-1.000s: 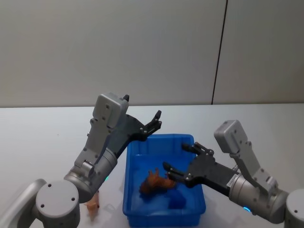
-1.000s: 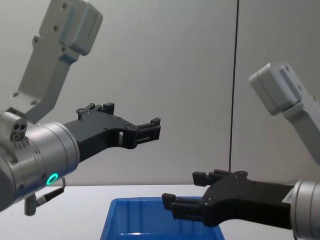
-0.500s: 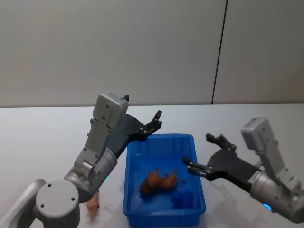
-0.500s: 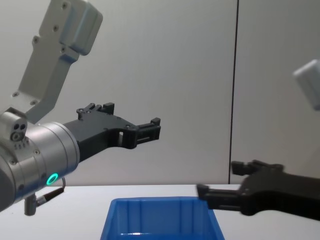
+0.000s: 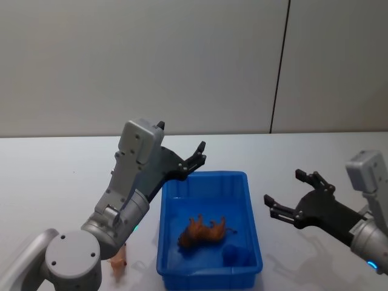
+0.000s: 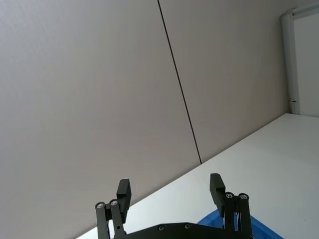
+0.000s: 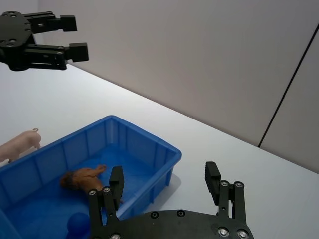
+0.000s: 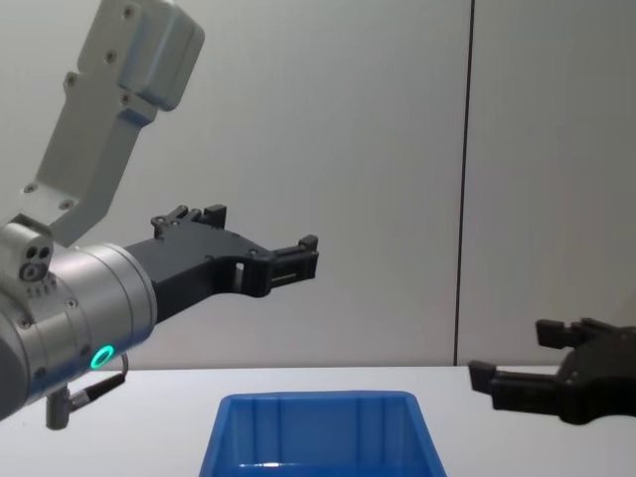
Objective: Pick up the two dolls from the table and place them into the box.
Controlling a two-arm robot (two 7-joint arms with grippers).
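The right gripper (image 5: 284, 191) (image 7: 164, 177) (image 8: 512, 353) has its fingers (image 7: 116, 181) spread wide. Nothing is between them and they touch nothing. It hangs low over the bare worktop (image 5: 60, 170), just outside the right wall of the box (image 5: 163, 242) (image 7: 144, 135) (image 8: 318, 399).

The left gripper (image 5: 197, 155) (image 6: 170, 191) (image 8: 303, 256) is spread just as wide and is also empty. It is held higher in the air above the box's far left corner, on an arm that slants up from the near left.

Between the two grippers, the brown doll (image 5: 203, 231) (image 7: 82, 178) lies inside the box. It is a small orange-brown four-legged animal, tipped on its side on the box floor about halfway along.

The pink doll (image 5: 118, 262) (image 7: 20, 144) is a pale peach-pink animal with a curled tail. It lies on the worktop outside the box, close by the near left corner, and the left arm partly hides it in the head view.

The box is a bright blue open bin with a rounded rim and ribbed inner walls. It sits on the near half of the worktop, well short of the far edge.
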